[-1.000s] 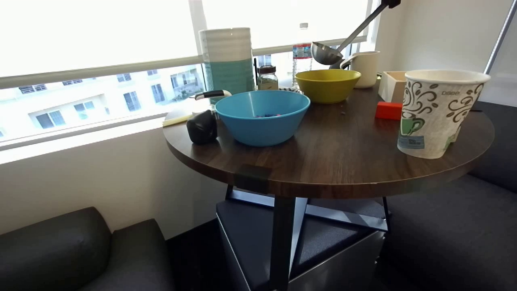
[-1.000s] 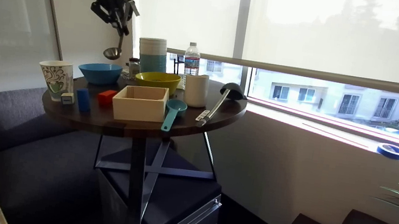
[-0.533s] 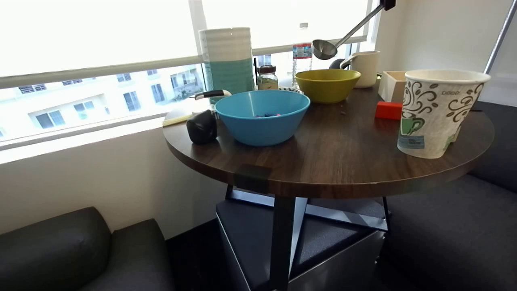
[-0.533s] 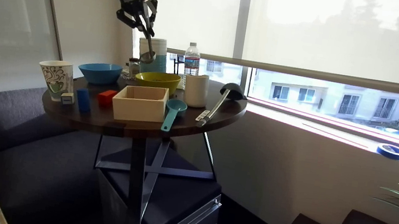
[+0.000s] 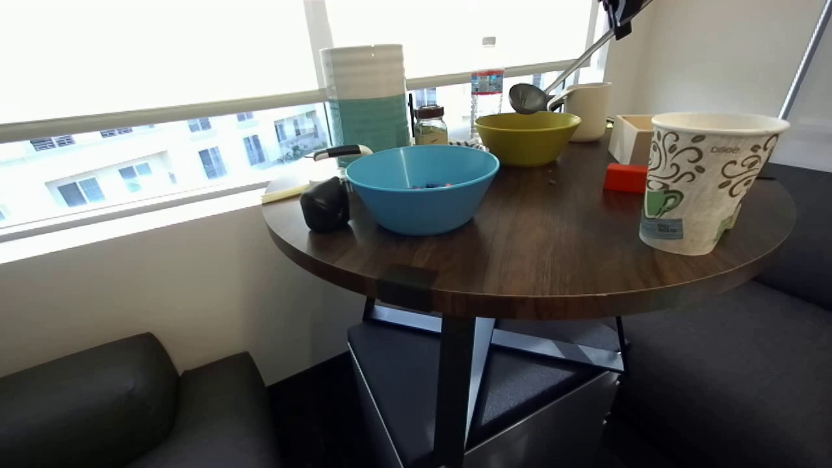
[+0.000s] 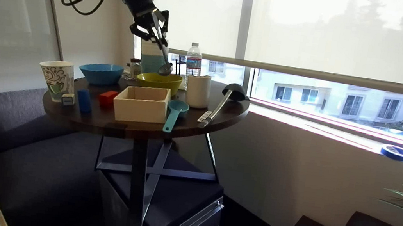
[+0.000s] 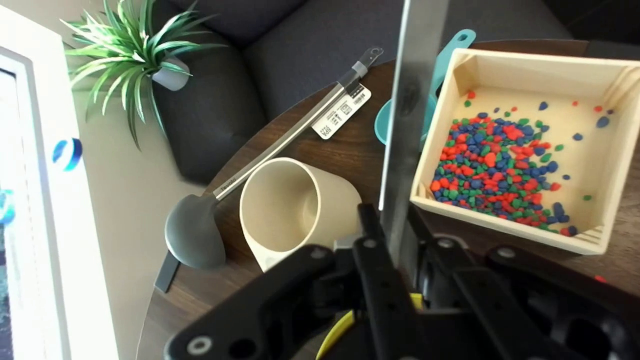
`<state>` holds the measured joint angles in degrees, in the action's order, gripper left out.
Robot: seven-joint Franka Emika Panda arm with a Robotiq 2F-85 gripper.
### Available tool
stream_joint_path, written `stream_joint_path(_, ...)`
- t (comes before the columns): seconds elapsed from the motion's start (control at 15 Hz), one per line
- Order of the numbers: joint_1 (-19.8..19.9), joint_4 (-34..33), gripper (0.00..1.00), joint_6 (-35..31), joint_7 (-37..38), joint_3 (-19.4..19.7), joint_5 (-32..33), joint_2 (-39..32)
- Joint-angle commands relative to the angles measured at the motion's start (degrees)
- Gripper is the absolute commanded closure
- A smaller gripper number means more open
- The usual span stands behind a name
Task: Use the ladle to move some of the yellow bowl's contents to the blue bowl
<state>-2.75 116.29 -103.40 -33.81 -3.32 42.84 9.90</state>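
Wrist view: the gripper [image 7: 392,220] is clamped on the flat metal handle of the ladle [image 7: 419,75], which passes between its fingers. Beneath the gripper peeks a sliver of the yellow bowl [image 7: 339,328]; near that bowl stands a cream jug [image 7: 336,205]. The step in hand is probably a scoop. To do it well, lower the ladle inside the yellow bowl's rim, clear of the jug, let its lip lead into the contents, sweep slowly, then level it before lifting out.

In an exterior view, the ladle's round cup hangs below the gripper, at the low end of the slanting handle, over the yellow bowl; whether cup and rim touch cannot be told.

In an exterior view, the cup is likewise lower than the gripper and out to its side, its bottom about level with the yellow bowl's rim. The blue bowl [image 5: 422,205] stands near the yellow bowl, closer to the camera, with small bits inside. What the cup holds is unclear.
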Motion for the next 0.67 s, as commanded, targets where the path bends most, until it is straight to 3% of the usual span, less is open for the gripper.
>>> stream_joint_path(0.0,-0.59,-0.97,0.96,1.78,3.47,-0.63,4.02,-2.5)
stream_joint_path(0.6,-1.59,0.85,0.96,2.32,10.41,-1.94,13.17,-6.95)
